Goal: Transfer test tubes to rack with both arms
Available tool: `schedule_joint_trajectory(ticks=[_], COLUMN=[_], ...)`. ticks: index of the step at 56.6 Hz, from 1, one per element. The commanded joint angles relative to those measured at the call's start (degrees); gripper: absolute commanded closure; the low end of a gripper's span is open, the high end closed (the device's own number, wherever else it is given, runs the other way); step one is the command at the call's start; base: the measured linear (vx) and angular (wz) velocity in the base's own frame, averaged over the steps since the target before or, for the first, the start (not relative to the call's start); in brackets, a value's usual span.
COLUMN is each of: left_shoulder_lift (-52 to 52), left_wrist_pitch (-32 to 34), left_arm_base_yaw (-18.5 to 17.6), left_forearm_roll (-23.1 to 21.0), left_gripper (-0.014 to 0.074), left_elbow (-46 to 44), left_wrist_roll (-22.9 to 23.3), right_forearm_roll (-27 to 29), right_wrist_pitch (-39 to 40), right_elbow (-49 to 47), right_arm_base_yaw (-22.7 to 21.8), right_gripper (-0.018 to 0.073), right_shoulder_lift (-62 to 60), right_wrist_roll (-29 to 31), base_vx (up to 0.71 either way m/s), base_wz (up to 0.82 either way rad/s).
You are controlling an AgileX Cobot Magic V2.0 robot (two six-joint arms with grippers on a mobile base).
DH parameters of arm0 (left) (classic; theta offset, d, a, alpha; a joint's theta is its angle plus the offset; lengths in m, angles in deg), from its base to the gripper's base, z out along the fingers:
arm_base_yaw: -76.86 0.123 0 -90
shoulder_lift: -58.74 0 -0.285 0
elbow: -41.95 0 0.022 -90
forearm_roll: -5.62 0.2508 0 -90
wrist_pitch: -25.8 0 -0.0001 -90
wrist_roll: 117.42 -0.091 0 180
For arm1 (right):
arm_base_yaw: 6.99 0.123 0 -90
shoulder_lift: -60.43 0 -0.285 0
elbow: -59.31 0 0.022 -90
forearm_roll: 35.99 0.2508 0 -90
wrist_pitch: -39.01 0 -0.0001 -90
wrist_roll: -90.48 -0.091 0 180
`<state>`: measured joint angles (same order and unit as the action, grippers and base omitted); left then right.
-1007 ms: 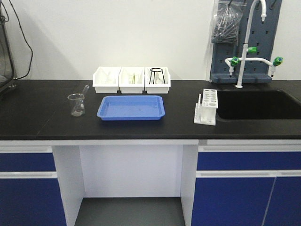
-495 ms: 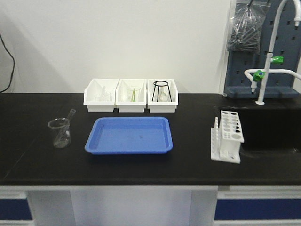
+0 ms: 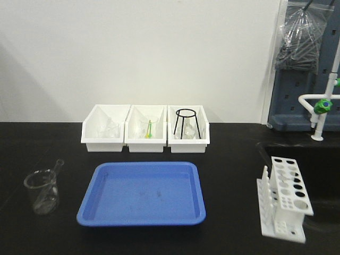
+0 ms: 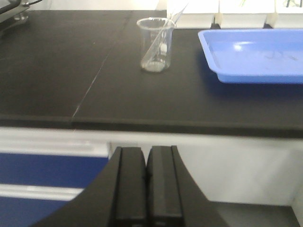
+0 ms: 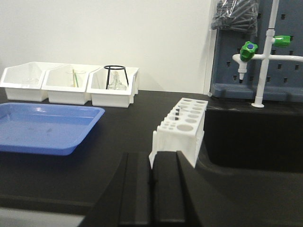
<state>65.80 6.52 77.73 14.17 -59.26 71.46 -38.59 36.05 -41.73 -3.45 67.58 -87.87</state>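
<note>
Both pairs pressed together: rack (image 5: 182, 125) near right fingers (image 5: 137, 189), test tube (image 4: 161, 38) beyond left fingers (image 4: 131, 184).

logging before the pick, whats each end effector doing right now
Left end effector: closed, holding nothing.
Right end effector: closed, holding nothing.

From my station, I can read no lettering, label, brand or number on the rack (image 3: 281, 215), bins (image 3: 144, 144) or bench (image 3: 42, 143).
</note>
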Motion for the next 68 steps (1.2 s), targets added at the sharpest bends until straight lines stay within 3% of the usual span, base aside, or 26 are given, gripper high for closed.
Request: schedule_joint_trajectory(ticks=[1,34,68], left_shoulder_lift=[-0.7,-0.7,-0.7], left_wrist_pitch=[4.4,4.4,4.4], left_arm_base_yaw=[0.0,0.0,0.0], left_forearm_roll=[-0.2,-0.2,-0.2], left_gripper=[0.0601,0.0601,0.0601], left_elbow=[-1.5,-1.5,-1.5], left_wrist_roll=[0.5,0.5,0.5], right_forearm_roll=[-0.3,-0.3,-0.3], right_wrist_pitch=[4.5,4.5,4.5], right_elbow=[0.8,0.8,0.8], right_arm_base_yaw=[-0.2,-0.2,-0.2], right_gripper=[0.0568,0.0568,0.0568], right_shoulder_lift=[-0.6,-0.6,-0.6], right_wrist_roll=[0.5,0.5,0.5], base_vx=[0.39,0.3,0.09], base_wz=[0.0,-0.01,-0.02])
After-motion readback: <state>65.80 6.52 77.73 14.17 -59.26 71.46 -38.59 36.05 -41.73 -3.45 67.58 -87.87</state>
